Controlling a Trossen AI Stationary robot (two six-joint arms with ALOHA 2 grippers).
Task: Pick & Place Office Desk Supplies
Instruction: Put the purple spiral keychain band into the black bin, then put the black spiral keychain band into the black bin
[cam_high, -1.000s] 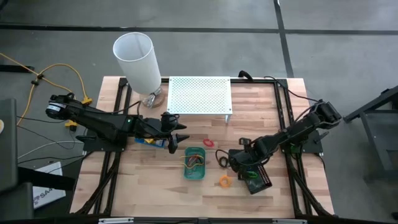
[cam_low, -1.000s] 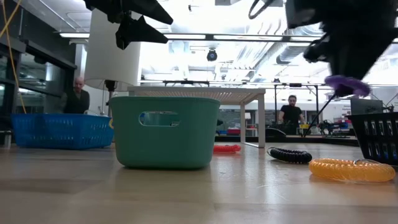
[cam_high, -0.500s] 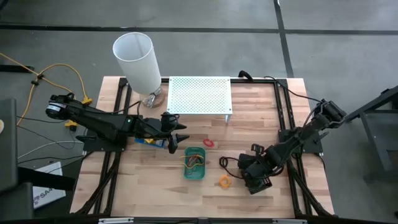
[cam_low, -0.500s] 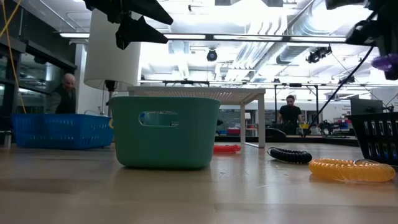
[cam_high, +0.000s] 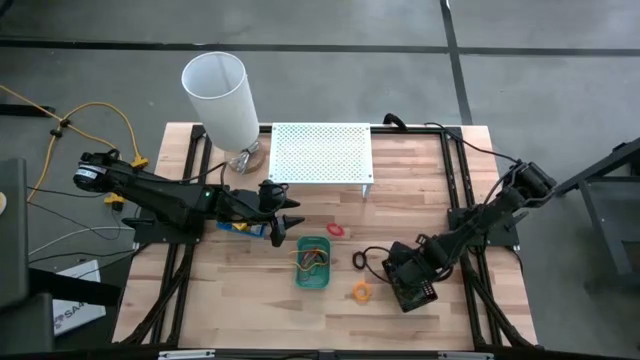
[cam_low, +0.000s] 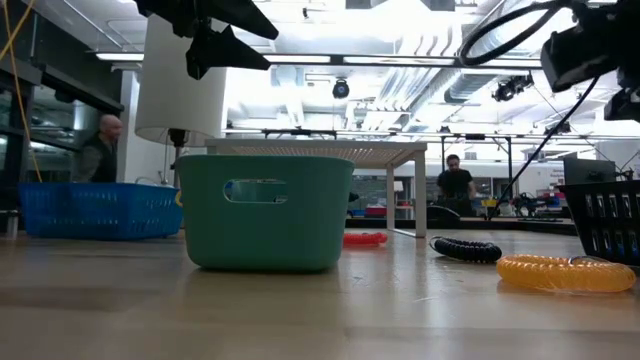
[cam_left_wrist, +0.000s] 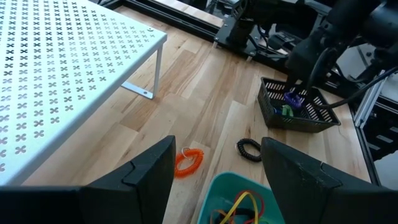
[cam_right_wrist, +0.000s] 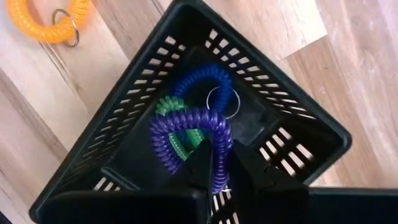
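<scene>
My right gripper (cam_high: 405, 280) hangs over the black basket (cam_right_wrist: 298, 106) at the table's near right, shut on a purple coil ring (cam_right_wrist: 186, 121). A blue ring (cam_right_wrist: 205, 81) and a green ring (cam_right_wrist: 171, 109) lie on the basket's floor. My left gripper (cam_high: 287, 222) is open and holds nothing, in the air between the blue tray (cam_high: 238, 226) and the green tray (cam_high: 312, 275); the green tray holds yellow and red rings. A red ring (cam_high: 335, 229), a black ring (cam_high: 358, 261) and an orange ring (cam_high: 360, 291) lie flat on the wood. My right gripper pinches the purple ring's coil (cam_right_wrist: 219, 167) between its two fingers, coming from above and pointing down. The rest of the loop hangs below the fingers inside the black basket, over the green and blue rings. Whether it rests on them I cannot tell.
The white perforated shelf (cam_high: 320, 152) stands at the far middle, with the white lamp (cam_high: 220, 95) at the far left. Bare wood lies along the near edge. People show in the room beyond the table in the low view.
My right gripper has carried the purple ring from beside the black ring toward the table's right and near edge, ending over the black basket. In the low view the ring has passed out of sight at the right. My left arm has kept still.
</scene>
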